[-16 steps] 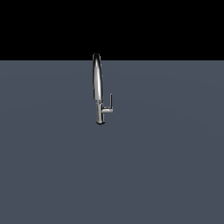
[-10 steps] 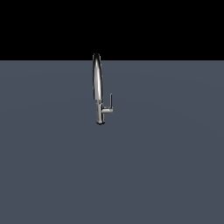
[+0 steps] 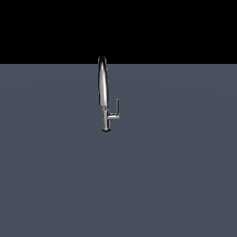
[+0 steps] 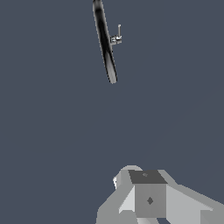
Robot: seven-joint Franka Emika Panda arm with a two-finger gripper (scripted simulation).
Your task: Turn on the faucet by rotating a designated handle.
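Observation:
The faucet (image 3: 102,88) is a tall shiny chrome gooseneck tap standing on a grey surface in the middle of the exterior view. The handle (image 3: 117,109) is a thin L-shaped lever on the side toward the exterior view's right, with its slim bar upright. In the wrist view the faucet (image 4: 104,41) is seen from above, with the handle (image 4: 117,37) beside it. My gripper (image 4: 146,186) shows only as grey blocks at the picture's edge, far from the faucet and touching nothing. Whether its jaws are open or shut is hidden. The arm does not appear in the exterior view.
A flat dark grey surface (image 3: 176,185) spreads around the faucet on all sides. Beyond its far edge the background is black.

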